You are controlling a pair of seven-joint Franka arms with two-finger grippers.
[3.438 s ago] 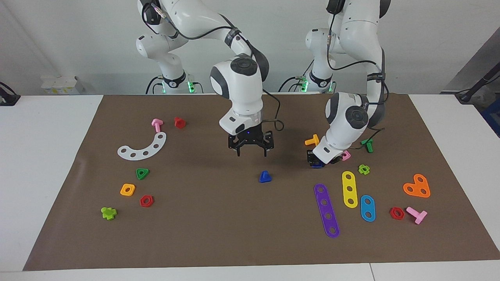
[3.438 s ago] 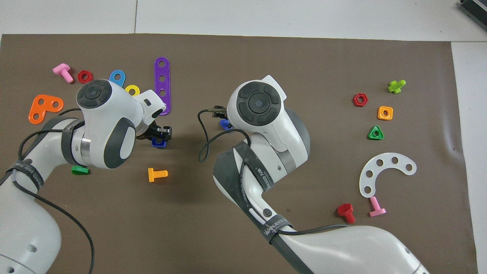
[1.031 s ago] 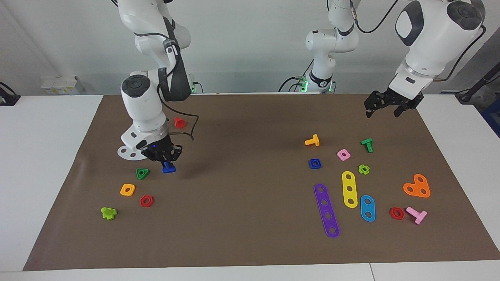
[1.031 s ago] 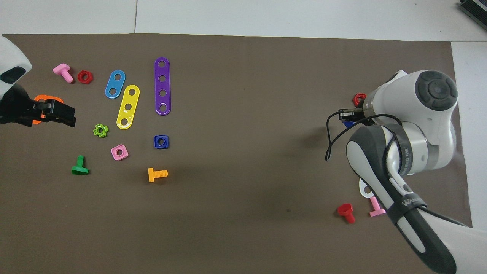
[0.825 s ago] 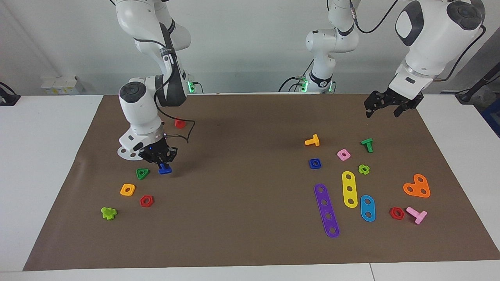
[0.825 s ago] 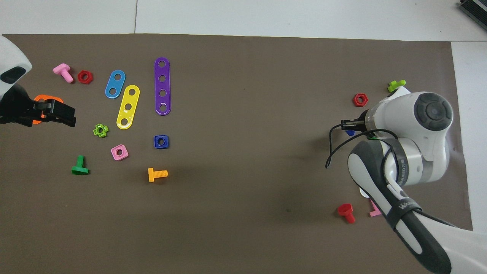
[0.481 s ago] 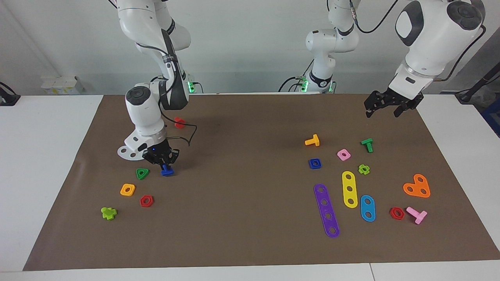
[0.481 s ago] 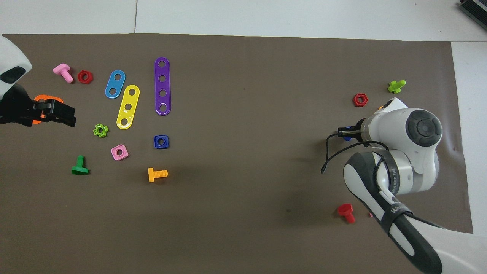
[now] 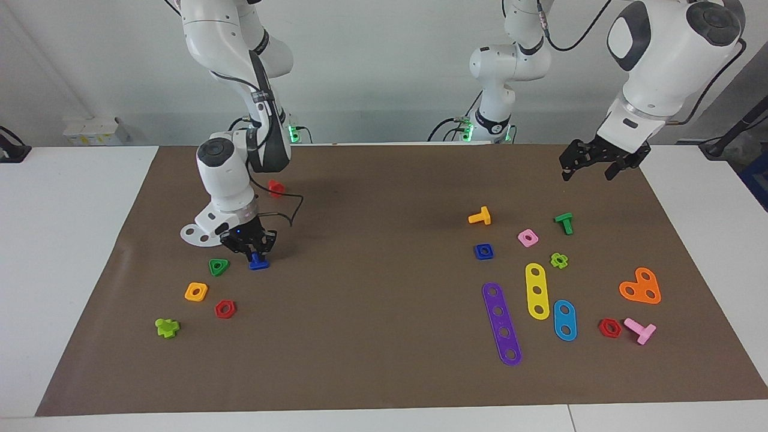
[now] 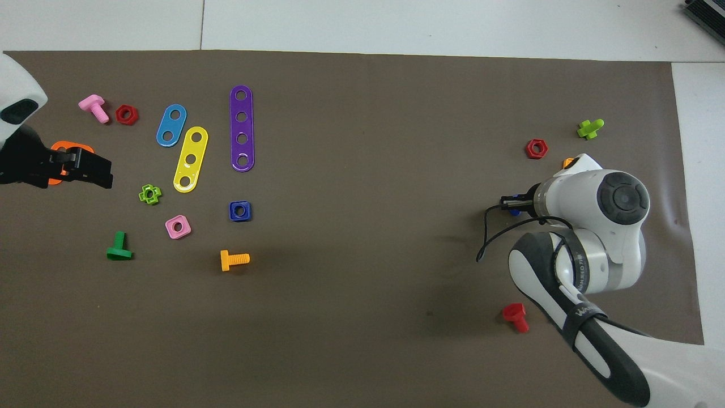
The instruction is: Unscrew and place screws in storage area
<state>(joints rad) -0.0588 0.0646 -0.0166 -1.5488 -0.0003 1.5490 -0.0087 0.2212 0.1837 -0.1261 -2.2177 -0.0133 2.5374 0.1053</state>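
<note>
While being released, dark blue screw (image 9: 258, 263) is under right gripper (image 9: 251, 251).

white table (image 9: 72, 252), brown mat (image 9: 384, 312), scattered toy bolts, nuts, holed strips

I count six plastic toy screws in sight: red screw (image 9: 276, 188), lime cross-headed screw (image 9: 167, 327), dark blue triangular-headed screw (image 9: 258, 262), orange screw (image 9: 480, 216), green screw (image 9: 564, 222), pink screw (image 9: 640, 330).

Seven plastic nuts: two red hexagon nuts (image 9: 219, 310) (image 9: 604, 328), green triangle nut (image 9: 214, 268), orange square nut (image 9: 191, 293), dark blue square nut (image 9: 478, 252), pink square nut (image 9: 522, 239), lime cross nut (image 9: 554, 261).

Three straight holed strips: purple strip (image 9: 501, 322), yellow strip (image 9: 536, 282), light blue strip (image 9: 564, 320).

One white curved holed strip (image 9: 197, 234).

One orange angled holed plate (image 9: 639, 288).
</note>
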